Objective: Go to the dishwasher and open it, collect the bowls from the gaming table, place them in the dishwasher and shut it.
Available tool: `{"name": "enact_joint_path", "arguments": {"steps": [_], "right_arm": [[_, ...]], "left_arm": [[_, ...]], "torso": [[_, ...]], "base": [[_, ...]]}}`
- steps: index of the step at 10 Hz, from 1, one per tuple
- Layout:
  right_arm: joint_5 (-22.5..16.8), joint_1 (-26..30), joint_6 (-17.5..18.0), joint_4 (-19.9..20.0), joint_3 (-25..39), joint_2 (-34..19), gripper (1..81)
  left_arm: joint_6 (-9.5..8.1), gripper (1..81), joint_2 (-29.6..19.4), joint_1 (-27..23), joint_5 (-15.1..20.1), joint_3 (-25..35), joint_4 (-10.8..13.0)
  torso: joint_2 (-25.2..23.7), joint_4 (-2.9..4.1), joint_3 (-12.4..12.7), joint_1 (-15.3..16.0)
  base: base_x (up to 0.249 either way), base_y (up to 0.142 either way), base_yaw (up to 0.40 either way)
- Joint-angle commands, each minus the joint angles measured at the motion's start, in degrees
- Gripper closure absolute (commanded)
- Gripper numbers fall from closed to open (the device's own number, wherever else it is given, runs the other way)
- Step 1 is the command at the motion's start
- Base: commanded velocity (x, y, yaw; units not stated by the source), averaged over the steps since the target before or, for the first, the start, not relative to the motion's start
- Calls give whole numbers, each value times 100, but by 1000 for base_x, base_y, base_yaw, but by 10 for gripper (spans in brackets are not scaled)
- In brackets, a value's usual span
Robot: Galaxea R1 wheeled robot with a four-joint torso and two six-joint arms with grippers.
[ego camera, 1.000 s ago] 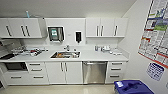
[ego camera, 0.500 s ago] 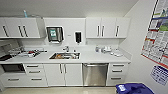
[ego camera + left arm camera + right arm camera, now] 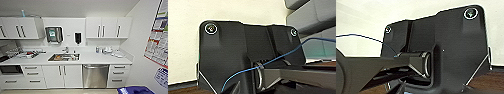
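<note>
Head view: we face a kitchenette; the dishwasher (image 3: 95,75), its steel door closed, sits under the white tabletop (image 3: 95,58), right of the sink (image 3: 64,57) and between white cabinet doors (image 3: 65,75) and drawers (image 3: 119,75). Wall cabinets (image 3: 108,27) hang above; a poster (image 3: 158,45) covers the right wall. Left wrist view, then right wrist view: our dark plates show before a pale wall, and we cannot tell how either arm's fingers stand.

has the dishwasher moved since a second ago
No. The dishwasher keeps its place under the counter, right of the sink; the camera shifted.
</note>
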Motion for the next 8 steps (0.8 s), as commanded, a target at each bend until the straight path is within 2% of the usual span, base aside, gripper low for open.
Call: {"name": "enact_joint_path", "arguments": {"steps": [1, 8], "right_arm": [[-291, 275, -20, -59, 60, -89, 10], [-291, 266, -20, -59, 51, -62, 10]], "left_arm": [[48, 10, -61, -280, 291, 66, 59], [48, 10, -69, -271, 282, 66, 68]], "torso": [[0, 0, -2, 0], [0, 0, -2, -5]], "base": [[109, 0, 0], [101, 0, 0]]}}
